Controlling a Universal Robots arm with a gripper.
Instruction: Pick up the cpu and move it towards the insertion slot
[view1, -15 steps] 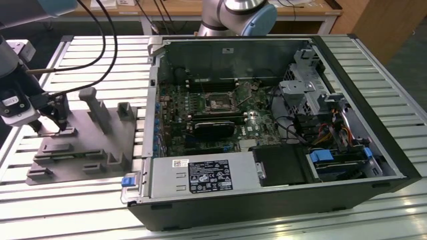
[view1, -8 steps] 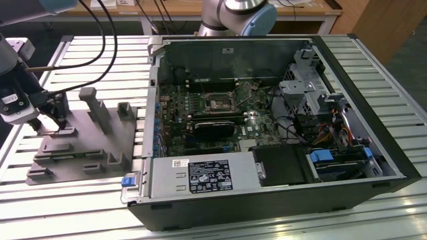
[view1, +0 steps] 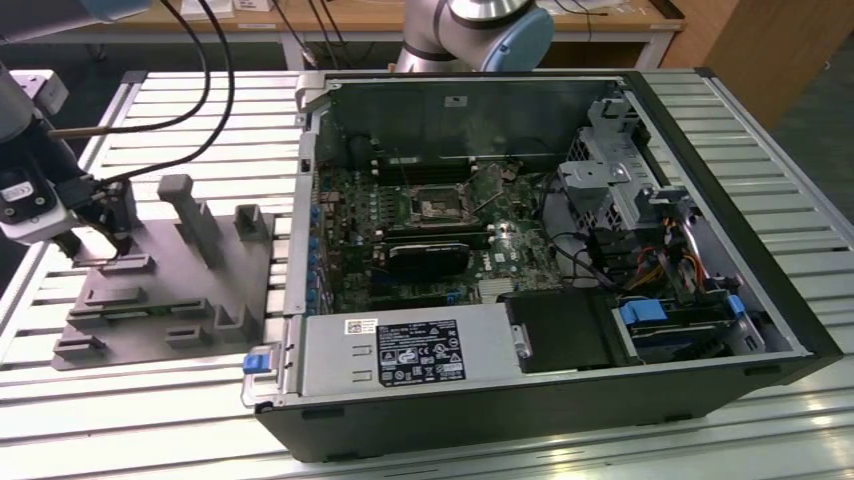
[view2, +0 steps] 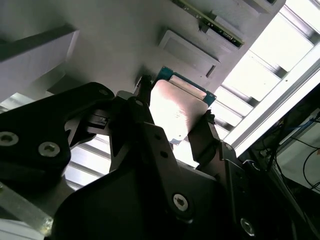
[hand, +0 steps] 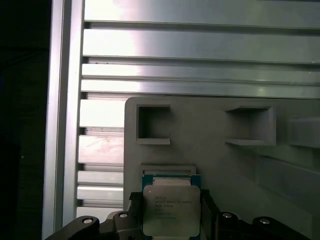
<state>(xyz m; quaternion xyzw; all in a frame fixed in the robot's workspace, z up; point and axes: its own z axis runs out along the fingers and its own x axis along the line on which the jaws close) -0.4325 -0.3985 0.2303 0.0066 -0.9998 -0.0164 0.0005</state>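
At the exterior view's left, over the grey plastic fixture plate (view1: 160, 300), the black two-fingered claw (view1: 114, 245) clamps the small silvery square cpu (hand: 170, 212) (view2: 177, 112) by two opposite edges, seen in both wrist views, one edge cut off, and its contact with the plate unclear.

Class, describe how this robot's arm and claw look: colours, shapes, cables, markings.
The arm has silver-grey rounded joints with pale blue caps. Black cables run to its wrist. The claw is matt black, angular, with silver bolts and two narrow fingers.
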